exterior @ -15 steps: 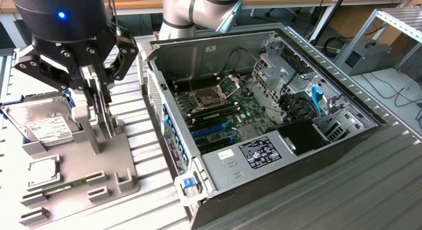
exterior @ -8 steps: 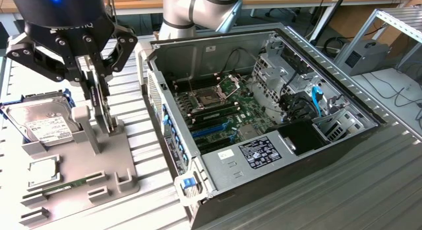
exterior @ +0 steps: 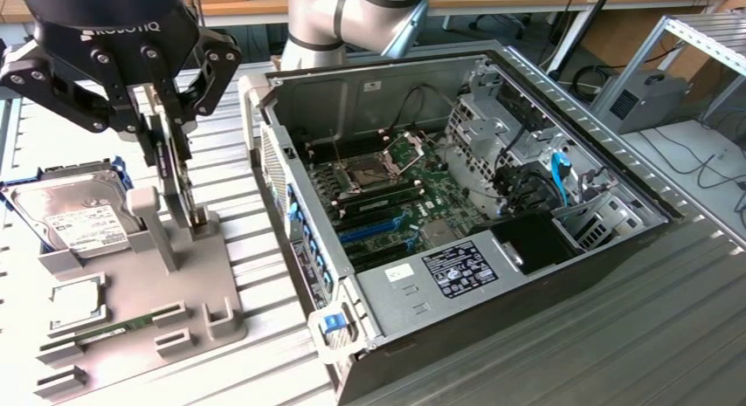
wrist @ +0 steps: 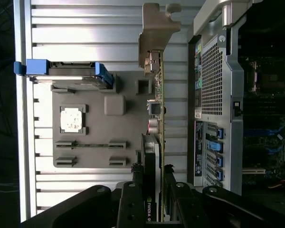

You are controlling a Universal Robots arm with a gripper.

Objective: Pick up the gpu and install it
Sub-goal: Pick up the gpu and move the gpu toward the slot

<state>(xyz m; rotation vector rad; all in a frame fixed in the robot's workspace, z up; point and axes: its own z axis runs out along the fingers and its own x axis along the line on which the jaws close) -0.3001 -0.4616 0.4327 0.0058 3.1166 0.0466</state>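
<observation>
The gpu [exterior: 177, 175] stands on edge over the grey parts fixture [exterior: 140, 288], its lower end by the fixture's upright posts. My gripper [exterior: 163, 127] reaches down on it from above, fingers closed on either side of the card. In the wrist view the gpu [wrist: 154, 142] is edge-on: the silver bracket is at the far end and the black cooler sits between my fingertips [wrist: 137, 173]. My gripper [wrist: 153, 171] is shut on it. I cannot tell whether the card still rests in the fixture. The open computer case [exterior: 385, 74] lies to the exterior view's right, with the motherboard [exterior: 385, 192] exposed.
On the fixture [wrist: 128, 123] rest a silver hard drive [exterior: 76, 214] in a blue carrier [wrist: 61, 73], a CPU [exterior: 76, 301] and a memory stick [exterior: 117, 327]. The case's rear panel [wrist: 228, 95] faces the fixture. The ribbed metal table [exterior: 606, 336] extends around the case.
</observation>
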